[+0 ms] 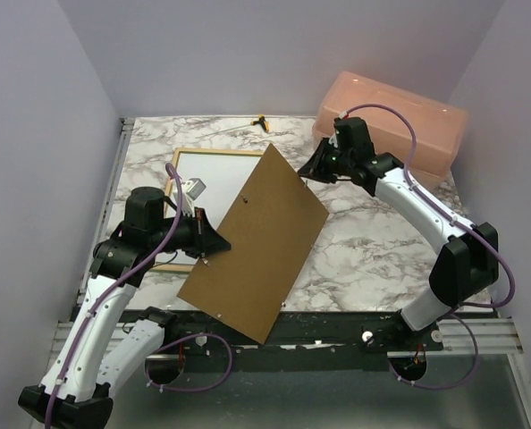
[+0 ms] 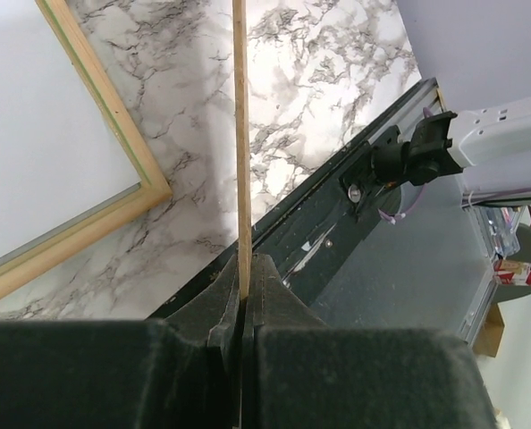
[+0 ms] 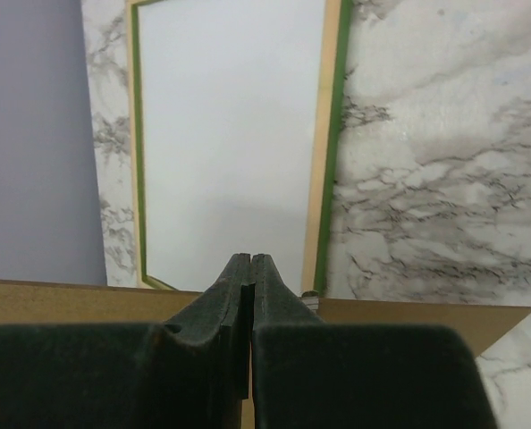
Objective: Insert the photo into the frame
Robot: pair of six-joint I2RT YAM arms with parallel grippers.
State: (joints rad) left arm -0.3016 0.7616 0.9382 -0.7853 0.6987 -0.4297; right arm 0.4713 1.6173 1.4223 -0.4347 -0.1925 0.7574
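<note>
Closest to us, the left gripper (image 2: pixel 243 295) is pinched tight on the thin edge of the brown backing panel (image 2: pixel 240 134), with no gap beside the board. The right gripper (image 3: pixel 250 268) is likewise clamped on the middle of the panel's far short edge. Between them the panel hangs tilted above the surface (image 1: pixel 364 241), its near corner low over the black rail (image 1: pixel 337 326) and the arm bases.

The frame (image 1: pixel 216 154) lies flat at the back left, bare wood side up. The photo (image 1: pixel 216 174) seems to sit inside it, plain white side up, though we cannot tell whether every edge is seated under the rails.

We judge the step in hand to be laying the panel over the photo to close the frame. To do it well, we would:
- swing the panel left and away until it is square with the frame's opening;
- level it before lowering it, so no corner lands first and drags the sheet;
- keep both grips even, since a twist would bow the thin board;
- let go only once it rests inside the rails.

The surface is marbled white and grey. A pink plastic box (image 1: pixel 400 121) stands at the back right and a small yellow tool (image 1: pixel 263 122) lies near the back edge. Plain lilac walls close in on three sides.
</note>
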